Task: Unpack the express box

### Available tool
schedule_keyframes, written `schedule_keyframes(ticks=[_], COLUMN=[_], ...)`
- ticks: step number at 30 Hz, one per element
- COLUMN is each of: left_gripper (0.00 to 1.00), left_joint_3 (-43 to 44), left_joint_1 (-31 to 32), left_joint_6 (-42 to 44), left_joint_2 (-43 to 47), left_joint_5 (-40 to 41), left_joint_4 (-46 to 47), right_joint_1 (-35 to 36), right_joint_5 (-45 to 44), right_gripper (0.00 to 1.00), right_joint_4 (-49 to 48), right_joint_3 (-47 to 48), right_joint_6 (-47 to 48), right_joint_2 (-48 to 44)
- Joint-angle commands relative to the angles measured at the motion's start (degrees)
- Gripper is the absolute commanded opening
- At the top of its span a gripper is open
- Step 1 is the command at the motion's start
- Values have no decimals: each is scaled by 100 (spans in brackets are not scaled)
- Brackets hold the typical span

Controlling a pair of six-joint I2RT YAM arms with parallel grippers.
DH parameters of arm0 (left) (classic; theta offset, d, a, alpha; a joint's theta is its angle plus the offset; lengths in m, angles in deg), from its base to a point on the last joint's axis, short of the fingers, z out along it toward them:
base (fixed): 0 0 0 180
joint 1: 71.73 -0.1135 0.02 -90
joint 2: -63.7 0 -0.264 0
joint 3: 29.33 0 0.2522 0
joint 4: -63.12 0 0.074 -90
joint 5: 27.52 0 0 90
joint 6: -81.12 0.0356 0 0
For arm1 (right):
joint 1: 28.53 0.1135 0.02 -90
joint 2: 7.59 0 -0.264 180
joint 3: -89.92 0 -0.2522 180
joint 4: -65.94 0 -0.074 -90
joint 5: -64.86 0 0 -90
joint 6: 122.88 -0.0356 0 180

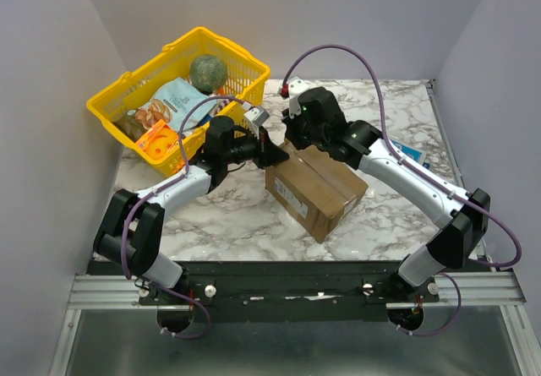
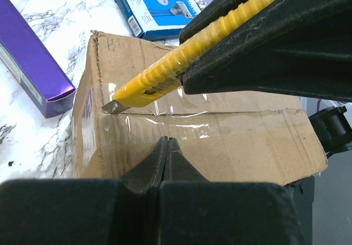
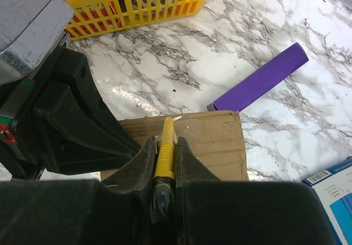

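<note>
The express box (image 1: 314, 188), a brown carton with a clear taped seam, lies in the middle of the marble table. My right gripper (image 3: 165, 141) is shut on a yellow utility knife (image 3: 166, 128) and reaches over the box from the right side. In the left wrist view the knife (image 2: 159, 82) slants down and its blade tip meets the tape at the end of the seam on the box (image 2: 231, 140). My left gripper (image 2: 167, 141) is shut and empty, its tips low over the box top at the near side of the seam.
A yellow basket (image 1: 182, 97) with packets and a green ball stands at the back left. A slim purple box (image 3: 264, 77) lies behind the carton. A blue box (image 1: 407, 150) lies to the right under the right arm.
</note>
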Motion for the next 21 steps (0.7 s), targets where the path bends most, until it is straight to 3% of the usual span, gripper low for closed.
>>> schedule_keyframes(ticks=[1,21], left_gripper=[0,0], left_joint_3=[-71,0], left_joint_1=[-9,-1], left_joint_6=[260,435], left_joint_2=[-256,-265], left_joint_5=[554,800], left_joint_4=[-562,-826], right_joint_1=[80,80], right_joint_5=[-131,-158], right_gripper=[0,0], right_joint_4=[900,1340], right_joint_3=[-29,-433], right_joint_6=[11,90], right_joint_2=[-133,-757])
